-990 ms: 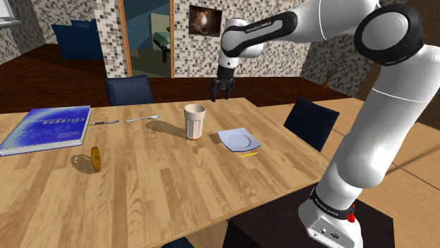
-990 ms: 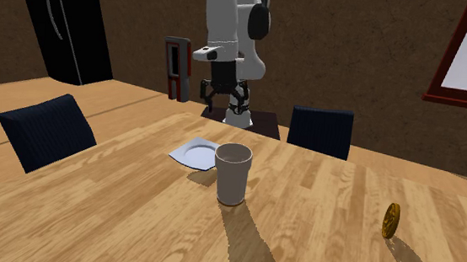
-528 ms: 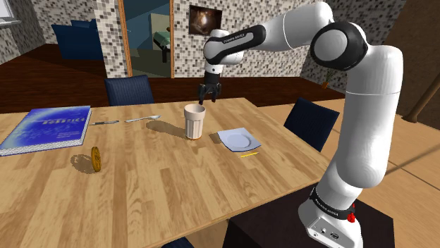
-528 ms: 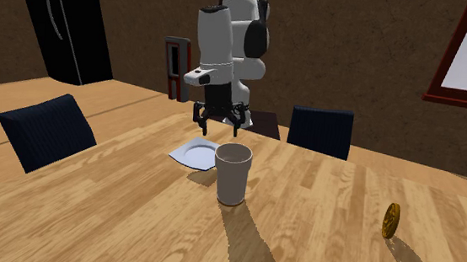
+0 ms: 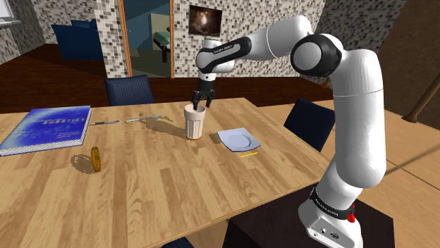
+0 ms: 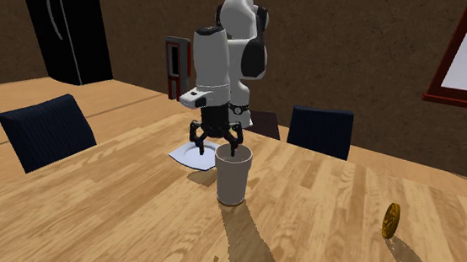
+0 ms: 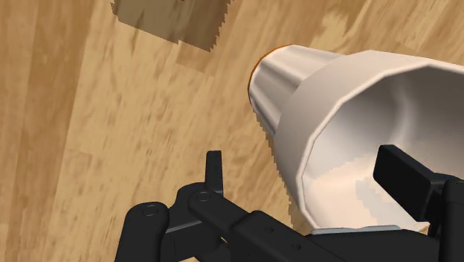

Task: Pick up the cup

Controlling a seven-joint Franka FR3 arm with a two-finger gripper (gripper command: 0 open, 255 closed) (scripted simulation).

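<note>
Gold disc (image 5: pixel 95 159) stands on its rim, mid-worktop (image 5: pixel 176 183). White plate (image 5: pixel 238 139) lies by the stand-side edge. Pale cup (image 5: pixel 194 122) is upright just beside the plate, nearer the shoulder view's far edge. Claw (image 5: pixel 198 104) is at the cup's rim, spread wide, one finger (image 7: pixel 214 170) outside the wall, the other over the mouth, gripping nothing. Blue book (image 5: pixel 46 128) lies along that far edge, well apart.

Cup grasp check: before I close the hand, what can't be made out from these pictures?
- Wrist view: one side of the cup rim runs off the picture's edge, and the hand covers the part of the rim nearest it.
- Second exterior view: the plate is partly behind the hand and cup.
- Shoulder view: whether the hand touches the cup's wall is too small to tell.
</note>
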